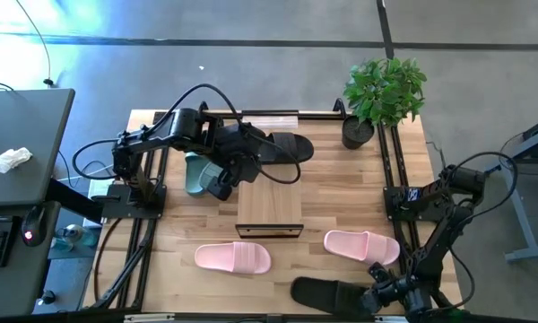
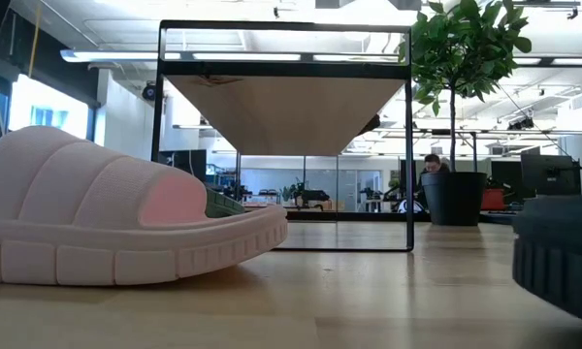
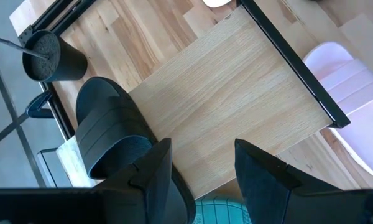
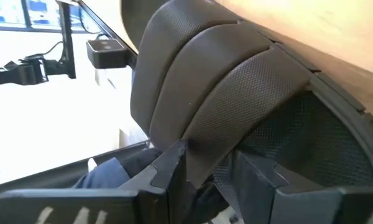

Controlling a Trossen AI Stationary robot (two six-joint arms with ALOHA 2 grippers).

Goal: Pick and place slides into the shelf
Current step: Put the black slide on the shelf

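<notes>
Hanging over the shelf's (image 1: 269,208) left edge, the left tool (image 1: 226,177) is seen with its fingers (image 3: 261,174) parted and nothing held between them; in the left wrist view the bare plank top shows through the gap, with a ribbed green surface just below the fingers, probably the green slide (image 1: 195,172) that lies just beside the shelf's far-left corner. A black slide (image 1: 282,146) lies across the far part of the shelf top, partly under the left arm, which is reached out from its mount on the desk (image 1: 341,202) and bent down at the wrist so that the tool points at the shelf top. That pose is judged to suit either a release or an approach; which one cannot be told. No other slide is seen on the shelf top, so the placing is judged to be only begun. Two pale pink slides lie at the shelf's near side, one (image 1: 233,257) just off its near-left corner and one (image 1: 362,244) off its near-right corner, toes turned to the right where either arm could reach them. At the desk's near edge, well to the near right of the shelf, the right tool (image 1: 384,289) is part open around the strap of a second black slide (image 1: 327,293), a finger (image 4: 168,171) on either side of the strap; the right arm is folded low, its tool slanting down toward the desk.
</notes>
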